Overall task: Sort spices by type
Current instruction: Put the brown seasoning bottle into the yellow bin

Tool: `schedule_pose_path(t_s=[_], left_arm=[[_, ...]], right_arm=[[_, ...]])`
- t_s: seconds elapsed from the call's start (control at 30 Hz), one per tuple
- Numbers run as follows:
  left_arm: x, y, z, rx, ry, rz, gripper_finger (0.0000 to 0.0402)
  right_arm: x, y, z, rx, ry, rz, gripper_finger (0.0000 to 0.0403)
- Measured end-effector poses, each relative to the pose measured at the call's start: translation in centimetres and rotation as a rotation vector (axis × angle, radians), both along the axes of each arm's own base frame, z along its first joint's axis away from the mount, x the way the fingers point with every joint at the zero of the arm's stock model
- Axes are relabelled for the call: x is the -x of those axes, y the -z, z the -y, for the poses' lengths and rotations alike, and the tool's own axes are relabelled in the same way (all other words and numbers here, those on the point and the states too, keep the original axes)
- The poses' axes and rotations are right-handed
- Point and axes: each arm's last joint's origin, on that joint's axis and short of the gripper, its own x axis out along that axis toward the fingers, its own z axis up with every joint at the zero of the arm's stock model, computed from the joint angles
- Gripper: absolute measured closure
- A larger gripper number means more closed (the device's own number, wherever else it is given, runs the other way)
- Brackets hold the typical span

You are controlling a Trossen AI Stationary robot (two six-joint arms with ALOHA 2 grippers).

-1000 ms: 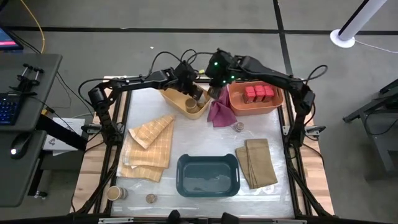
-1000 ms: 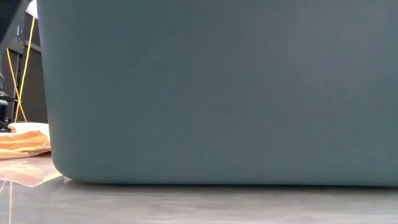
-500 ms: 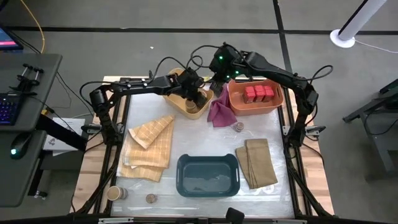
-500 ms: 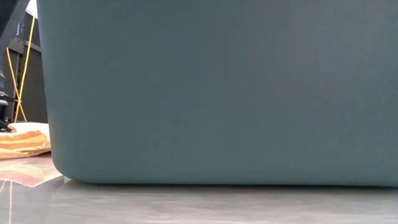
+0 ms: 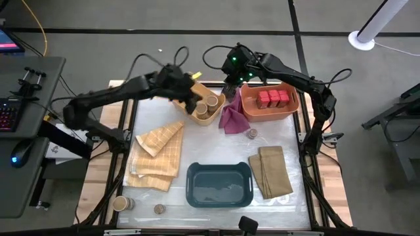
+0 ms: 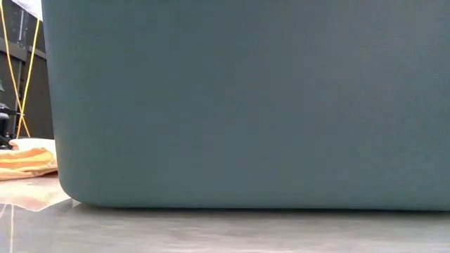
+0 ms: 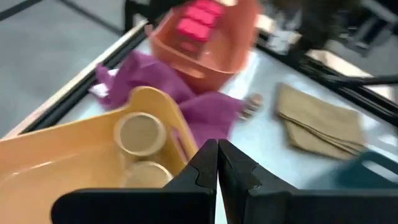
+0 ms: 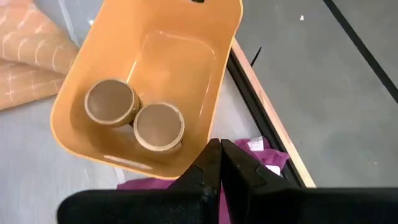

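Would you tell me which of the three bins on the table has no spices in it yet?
The dark teal bin at the near edge holds none. The yellow bin holds two tan cylinders, and the orange bin holds the red tins.

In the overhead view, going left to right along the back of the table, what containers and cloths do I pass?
Yellow bin holding two tan cylinders → magenta cloth → orange bin holding red tins.
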Motion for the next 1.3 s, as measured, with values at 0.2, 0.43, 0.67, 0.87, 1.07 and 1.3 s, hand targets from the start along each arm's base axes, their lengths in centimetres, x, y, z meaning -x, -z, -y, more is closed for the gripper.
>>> schedule_pose_path(t_s=[0.2, 0.43, 0.67, 0.87, 1.07, 1.3], left_arm=[[5.0, -0.6, 7.1, 0.054, 0.153, 0.073, 0.0402], [9.3, 1.5, 13.3, 0.328, 0.178, 0.077, 0.0402], [10.8, 2.2, 18.1, 0.327, 0.264, 0.058, 0.04], [12.3, 2.8, 22.3, 0.307, 0.474, -0.001, 0.0369], [14.6, 3.8, 26.8, 0.199, 0.724, -0.055, 0.0299], [14.5, 4.2, 29.8, 0.321, 0.957, -0.117, 0.0185]], right_arm=[[-0.5, -0.3, -0.2, -0.045, -0.067, 0.077, 0.0403], [-1.9, -1.1, -1.4, -0.111, -0.222, 0.235, 0.0403], [-4.0, -1.3, -6.2, -0.24, -0.307, 0.273, 0.0403], [-6.1, -1.1, -13.7, -0.278, -0.276, 0.249, 0.0403], [-7.2, -0.6, -22.2, -0.318, -0.136, 0.272, 0.0402], [-5.2, -0.1, -30.2, -0.295, 0.019, 0.248, 0.0402]])
